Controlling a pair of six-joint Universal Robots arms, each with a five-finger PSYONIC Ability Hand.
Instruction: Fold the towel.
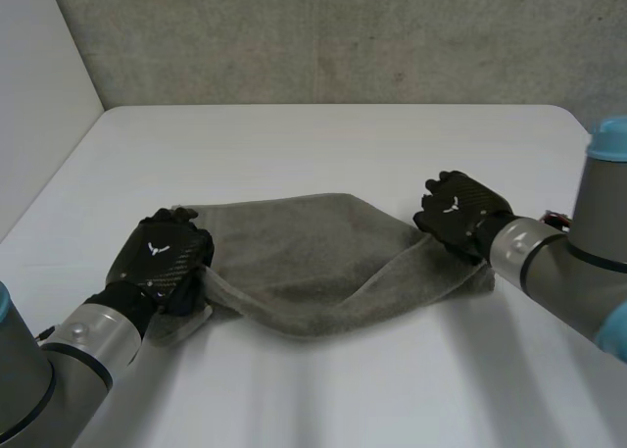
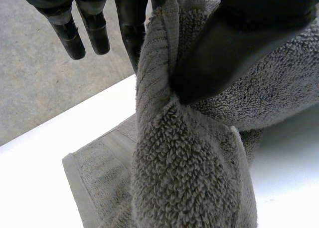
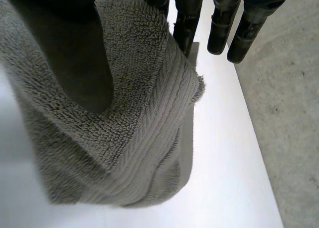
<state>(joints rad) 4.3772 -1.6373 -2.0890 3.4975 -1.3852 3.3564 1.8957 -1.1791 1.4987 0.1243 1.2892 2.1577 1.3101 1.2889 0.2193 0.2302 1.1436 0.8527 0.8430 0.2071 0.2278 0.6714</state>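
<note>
**Towel point(image 1: 304, 262) pinched at both ends**

Lower left of the frame: one end clamped between thumb point(image 2: 224, 53) and a finger of the left hand point(image 1: 160, 257), other fingers point(image 2: 70, 33) straight and free. Right of centre: other end nipped likewise by the right hand point(image 1: 458, 213), thumb pressing cloth. Mid-frame: middle sagging onto the white table point(image 1: 323, 144).

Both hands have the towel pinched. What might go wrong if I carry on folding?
The left hand and right hand each pinch the towel between thumb and one finger, other fingers free: it may slip out. The towel's middle sags bunched on the table, so the fold may land creased.
</note>
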